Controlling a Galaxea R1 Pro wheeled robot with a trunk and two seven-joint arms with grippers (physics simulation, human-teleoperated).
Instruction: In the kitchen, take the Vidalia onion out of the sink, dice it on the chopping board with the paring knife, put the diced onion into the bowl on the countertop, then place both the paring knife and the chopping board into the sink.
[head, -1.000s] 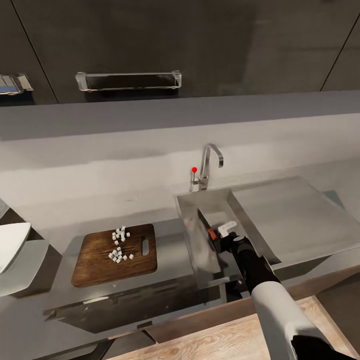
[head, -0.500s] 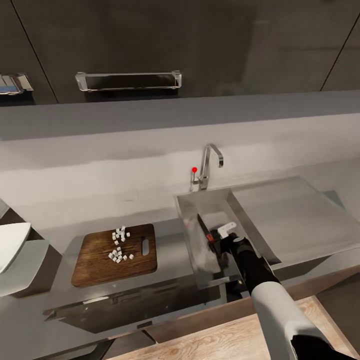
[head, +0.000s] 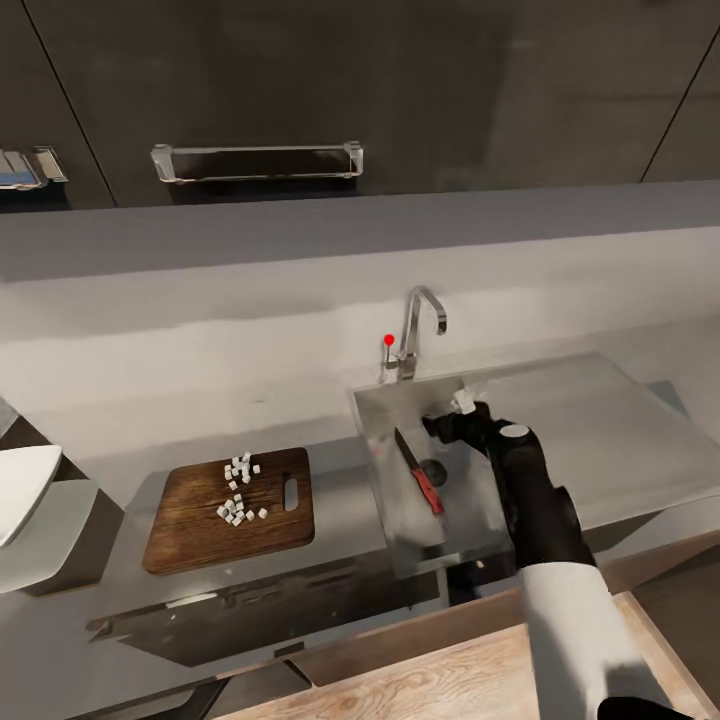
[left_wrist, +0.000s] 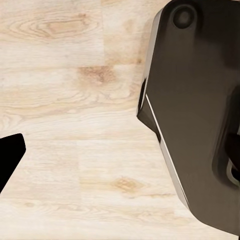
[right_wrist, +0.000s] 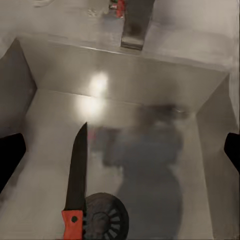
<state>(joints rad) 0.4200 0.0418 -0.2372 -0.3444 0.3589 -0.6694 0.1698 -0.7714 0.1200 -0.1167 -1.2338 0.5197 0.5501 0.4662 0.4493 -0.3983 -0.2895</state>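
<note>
Paring knife (head: 418, 470) lies flat on the floor of the sink (head: 385, 480), dark blade pointing toward the tap end, red-marked handle toward the front wall. In the right wrist view the knife (right_wrist: 76, 186) rests just beside the round drain (right_wrist: 104, 216), handle end touching or nearly touching its rim; cannot tell which.

Right gripper (head: 462, 410) hangs above the basin toward its rear, clear of the knife. Jaws spread wide and holding nothing: the right wrist view shows the dark fingertips (right_wrist: 10, 157) at opposite edges with bare steel between.

Chrome tap (head: 420, 335) with red-knobbed lever stands behind the basin; drainboard (head: 580, 430) extends to the right.

Chopping board (head: 230, 508) sits on the tabletop (head: 330, 470) left of the sink, apart from it, slot end toward the sink. Small white onion dice (head: 238, 490) scattered on the board.

White bowl (head: 22, 490) at the far left edge, partly cropped.

Left wrist view: light wood floor (left_wrist: 75, 100) and a dark robot body part (left_wrist: 200, 115). Left jaws' state: cannot tell.
</note>
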